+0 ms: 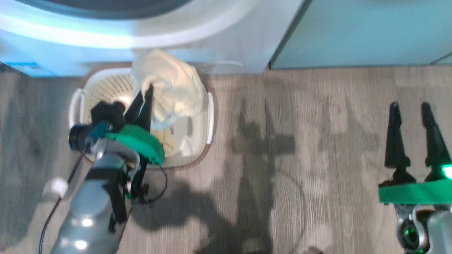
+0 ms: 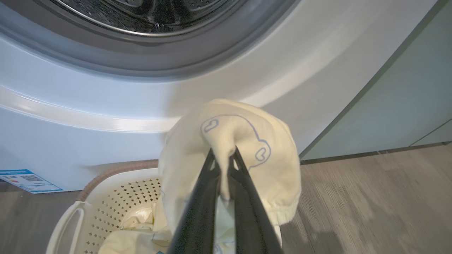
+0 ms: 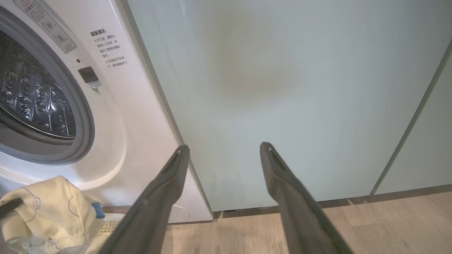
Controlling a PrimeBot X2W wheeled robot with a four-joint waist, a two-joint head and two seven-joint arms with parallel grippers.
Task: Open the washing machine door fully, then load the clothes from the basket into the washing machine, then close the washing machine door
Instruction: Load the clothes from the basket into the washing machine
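Fingers (image 1: 147,103) of my left gripper (image 1: 144,92) are pinched together on a cream garment (image 1: 173,88), seen from my head as a crumpled pale bundle raised over the far end of the basket (image 1: 106,86). That basket sits on the grey wood-grain floor (image 1: 282,148), close against the washing machine (image 1: 219,38) (blur keeps me from telling whether they touch). More pale clothes (image 1: 173,139) lie inside it beside my wrist. My right gripper (image 1: 409,106) hangs well apart at the lower right, its two fingers spread with nothing between them.

Along my left wrist, the two dark fingers nip a fold of the garment, jaws nearly touching. The cloth is soft cream-yellow with a thin blue outline drawing and a stitched hem. It hangs before the machine's white lower front, below the grey rubber ring (image 2: 141,63) and the shiny steel drum (image 2: 148,14). Beneath it the basket's perforated cream wall and brown rim show, with crumpled pale clothes on the bottom. A blue-and-white sticker (image 2: 24,180) sits at the machine's lower corner.

Along my right wrist, the fingers stand wide apart and empty, pointed at a pale-green cabinet door (image 3: 300,88). The machine's round opening lies to the left, and the garment shows at the lower left with a bit of blue at its side.
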